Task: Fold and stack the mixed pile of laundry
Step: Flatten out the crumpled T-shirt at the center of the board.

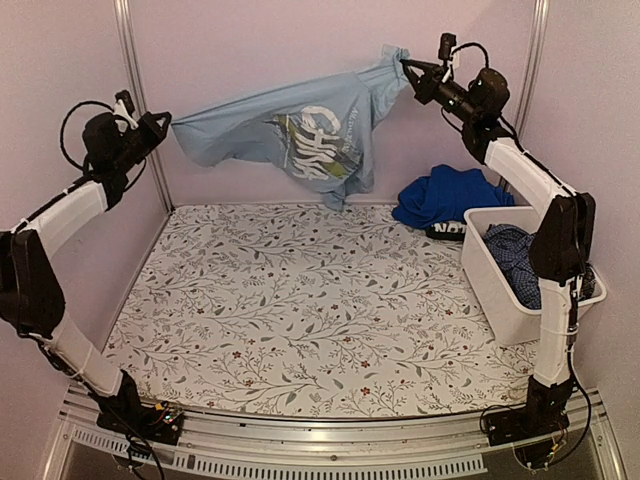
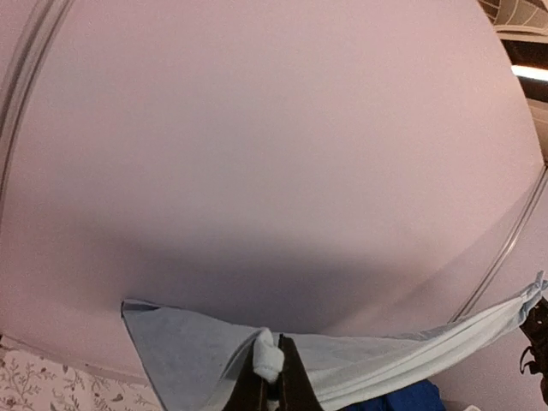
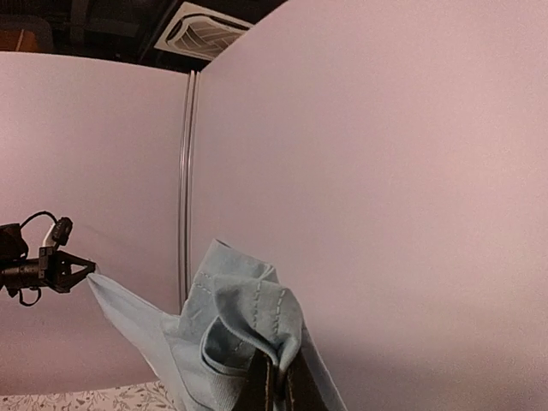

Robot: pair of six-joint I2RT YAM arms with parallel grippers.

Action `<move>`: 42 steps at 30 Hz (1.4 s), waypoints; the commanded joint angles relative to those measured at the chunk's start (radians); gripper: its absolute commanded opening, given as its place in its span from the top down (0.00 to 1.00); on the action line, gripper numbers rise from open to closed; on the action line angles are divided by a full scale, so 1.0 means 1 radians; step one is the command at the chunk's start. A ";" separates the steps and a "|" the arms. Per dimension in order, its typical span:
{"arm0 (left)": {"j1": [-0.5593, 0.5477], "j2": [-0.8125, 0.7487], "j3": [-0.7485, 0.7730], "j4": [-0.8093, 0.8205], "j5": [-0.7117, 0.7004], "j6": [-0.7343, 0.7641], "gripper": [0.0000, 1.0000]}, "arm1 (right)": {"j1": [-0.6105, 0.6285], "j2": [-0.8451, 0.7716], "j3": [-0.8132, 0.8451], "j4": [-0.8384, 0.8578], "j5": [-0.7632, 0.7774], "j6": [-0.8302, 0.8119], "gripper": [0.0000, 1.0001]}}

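Near edge, top view: patterned cover spreads from 6 o'clock to centre. At 4 o'clock, the tub sits by the right arm with check cloth heaped inside. At 2 o'clock, a royal blue garment lies crumpled just beyond the tub.

At 12 o'clock, aloft against the back wall, the pale blue shirt is strung between both arms. Left gripper is pinched tight on one corner at 10 o'clock. Right gripper is clamped on a bunched end at 1 o'clock, higher up. Long axis runs 9 to 3, tilted up rightward. The body sags and the hem hangs low; contact with the cover is unclear.

Judgement: laying it flat means drawing both arms toward 6 o'clock together. The royal blue garment and tub crowd the right side.
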 commanded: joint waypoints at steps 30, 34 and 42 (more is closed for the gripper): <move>0.045 -0.338 -0.629 -0.507 -0.060 -0.162 1.00 | 0.181 -0.540 -1.042 -0.563 -0.030 -0.095 1.00; 0.039 -0.559 -0.723 -0.692 -0.108 -0.205 0.80 | 0.302 -0.672 -1.209 -0.662 -0.102 -0.079 0.71; 0.038 -0.710 -0.646 -0.802 -0.221 -0.201 0.36 | 0.309 -0.927 -1.270 -0.678 -0.042 -0.092 0.09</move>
